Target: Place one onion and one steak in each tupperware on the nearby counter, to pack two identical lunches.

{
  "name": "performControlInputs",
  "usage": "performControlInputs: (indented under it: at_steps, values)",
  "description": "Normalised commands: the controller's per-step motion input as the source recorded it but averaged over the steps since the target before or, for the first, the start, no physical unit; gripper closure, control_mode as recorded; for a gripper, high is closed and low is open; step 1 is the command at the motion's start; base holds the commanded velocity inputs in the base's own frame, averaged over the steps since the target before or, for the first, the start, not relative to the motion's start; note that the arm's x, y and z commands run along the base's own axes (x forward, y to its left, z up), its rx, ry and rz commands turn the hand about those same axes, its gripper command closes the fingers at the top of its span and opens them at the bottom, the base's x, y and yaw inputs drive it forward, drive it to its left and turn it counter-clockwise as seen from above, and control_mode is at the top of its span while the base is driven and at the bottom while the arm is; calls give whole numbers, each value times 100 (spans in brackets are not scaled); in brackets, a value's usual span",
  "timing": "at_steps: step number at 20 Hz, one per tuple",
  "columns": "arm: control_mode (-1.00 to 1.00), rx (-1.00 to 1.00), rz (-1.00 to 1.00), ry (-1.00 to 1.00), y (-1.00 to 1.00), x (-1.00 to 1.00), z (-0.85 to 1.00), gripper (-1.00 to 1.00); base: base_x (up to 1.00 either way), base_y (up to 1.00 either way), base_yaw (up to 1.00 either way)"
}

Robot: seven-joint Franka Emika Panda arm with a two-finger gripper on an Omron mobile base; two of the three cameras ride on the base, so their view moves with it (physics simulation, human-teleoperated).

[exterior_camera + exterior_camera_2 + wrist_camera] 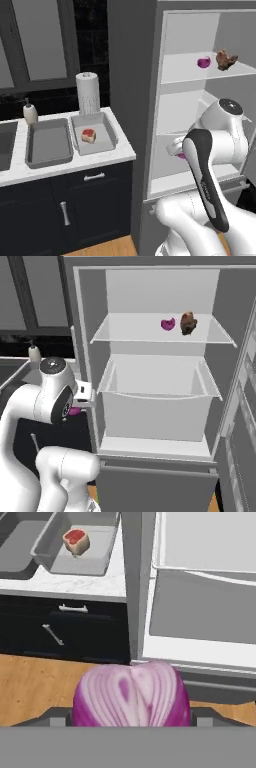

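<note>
Onion (131, 694) sits clamped in the gripper (131, 719), jaws spread about its width, in front of the open fridge (155, 391). The right tupperware (111, 131) on the counter (120, 150) already has a steak (88, 135); the left tupperware (48, 143) looks empty. Transport is the step in hand — next, swing left over a tray, lower and release. Another onion (168, 324) and steak (188, 322) wait on the fridge's upper shelf.
</note>
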Motion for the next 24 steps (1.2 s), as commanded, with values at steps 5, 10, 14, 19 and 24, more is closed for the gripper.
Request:
performControlInputs:
  at_steps: [5,10,14,19,24]
  values:
    - [100,0,0,0,0,0,0,100,-6,100,-9]
    - [100,0,0,0,0,0,0,100,19,85,-15]
    - [100,0,0,0,0,0,0,100,69,43,-17]
    - [100,0,0,0,0,0,0,100,90,4,-17]
    - [-100,0,-4,2,0,13,0,100,61,2,-13]
